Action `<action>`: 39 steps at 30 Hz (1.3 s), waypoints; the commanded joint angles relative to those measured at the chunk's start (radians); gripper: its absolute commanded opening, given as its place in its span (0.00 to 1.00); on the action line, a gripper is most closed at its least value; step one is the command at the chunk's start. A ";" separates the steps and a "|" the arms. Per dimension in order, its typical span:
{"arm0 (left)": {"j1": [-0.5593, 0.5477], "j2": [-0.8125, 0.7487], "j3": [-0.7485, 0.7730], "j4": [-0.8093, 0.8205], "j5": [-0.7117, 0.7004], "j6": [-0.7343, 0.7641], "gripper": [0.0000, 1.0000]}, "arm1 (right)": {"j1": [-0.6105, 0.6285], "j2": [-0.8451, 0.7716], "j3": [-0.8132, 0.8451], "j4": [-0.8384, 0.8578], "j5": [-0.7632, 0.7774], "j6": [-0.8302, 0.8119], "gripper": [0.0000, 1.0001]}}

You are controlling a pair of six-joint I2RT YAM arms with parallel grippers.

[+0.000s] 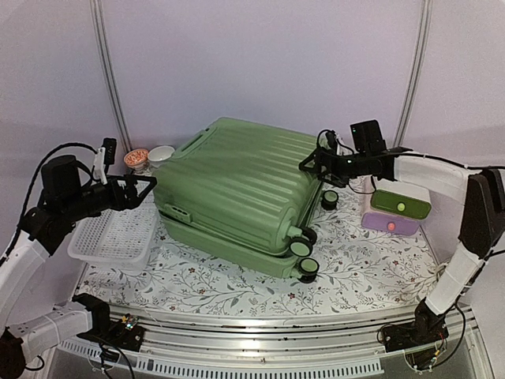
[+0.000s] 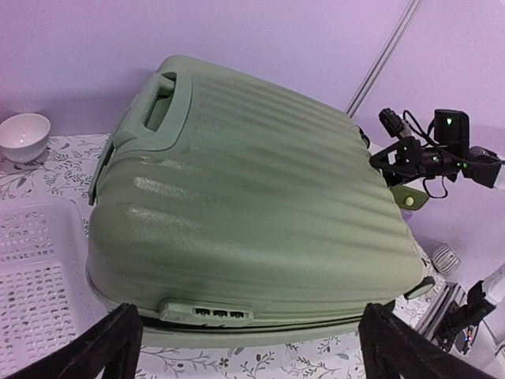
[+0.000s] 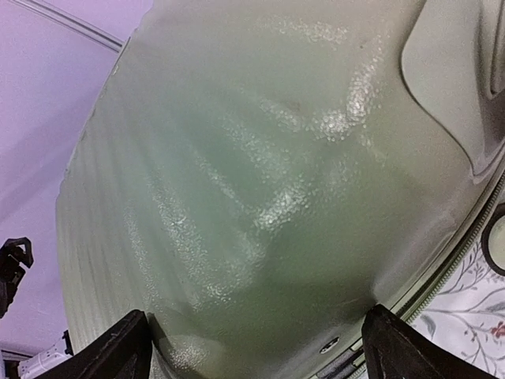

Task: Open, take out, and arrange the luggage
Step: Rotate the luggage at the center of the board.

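From above, the luggage [image 1: 237,189] lies flat in the middle of the counter [image 1: 237,288], its two shells together. Its long axis runs on a diagonal, with the handle [image 1: 195,142] toward the far left and the wheels [image 1: 304,249] toward the near right. The left tool [image 1: 146,189] stands open just beside the luggage's left side, above a white basket [image 1: 110,237]. The right tool [image 1: 309,164] stands open at the far right edge.

In the left wrist view the luggage fills the middle, handle end up and left. A combination lock [image 2: 205,312] on its near side sits between the widely spread fingers [image 2: 118,347].

In the right wrist view the ribbed shell is very close between that tool's spread fingers [image 3: 126,343], and the zipper [image 3: 442,276] runs down the right side.
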 commanded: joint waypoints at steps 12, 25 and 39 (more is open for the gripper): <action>-0.008 -0.054 -0.022 -0.058 0.019 -0.016 0.98 | 0.054 -0.228 0.062 -0.210 0.202 -0.315 0.94; -0.012 -0.071 -0.084 -0.049 0.085 -0.073 0.98 | 0.378 -0.513 -0.119 -0.188 0.284 -0.408 0.94; -0.013 -0.072 -0.119 -0.017 0.096 -0.099 0.98 | 0.379 -0.756 -0.421 -0.185 0.307 -0.285 0.96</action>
